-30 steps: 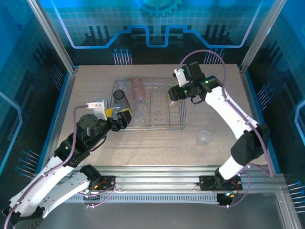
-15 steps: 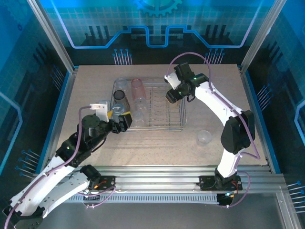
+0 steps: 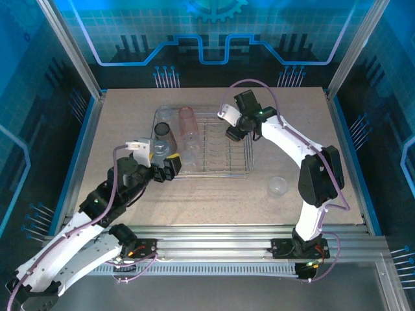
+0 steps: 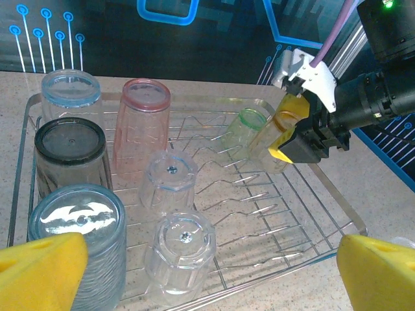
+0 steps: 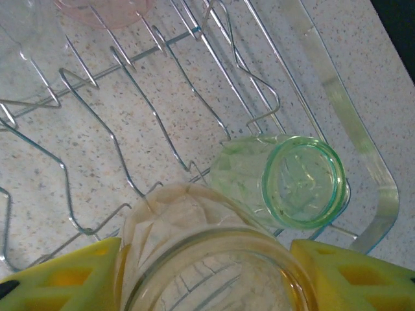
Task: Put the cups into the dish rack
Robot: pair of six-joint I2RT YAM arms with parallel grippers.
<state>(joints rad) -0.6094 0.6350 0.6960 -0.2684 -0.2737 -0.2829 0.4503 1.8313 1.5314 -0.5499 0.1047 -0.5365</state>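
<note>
Right now your right gripper (image 5: 206,285) is clamped on the orange cup (image 4: 273,146), one yellow jaw on each side of it at a medium spread. You are holding that cup tilted over the far right part of the dish rack (image 4: 259,214), its body slanting down toward the prongs; whether it touches the wires you cannot tell. Just beside it, at the rack's far right corner, the green cup (image 5: 285,178) leans among the prongs. Your left gripper (image 4: 207,275) hangs at the rack's near left corner with its jaws spread wide and nothing between them. Along the rack's left side you have a pale blue cup (image 4: 70,94) at the far corner, the smoky grey cup (image 4: 70,159) nearer, and a ribbed clear cup (image 4: 81,240) nearest, the last two bottom up. The red-pink cup (image 4: 141,129) stands upturned just right of the grey one, with two small clear cups (image 4: 170,181) nearer than it, also bottom up. One more clear cup (image 3: 278,186) sits on the table (image 3: 130,116) outside the rack, off its near right corner
</note>
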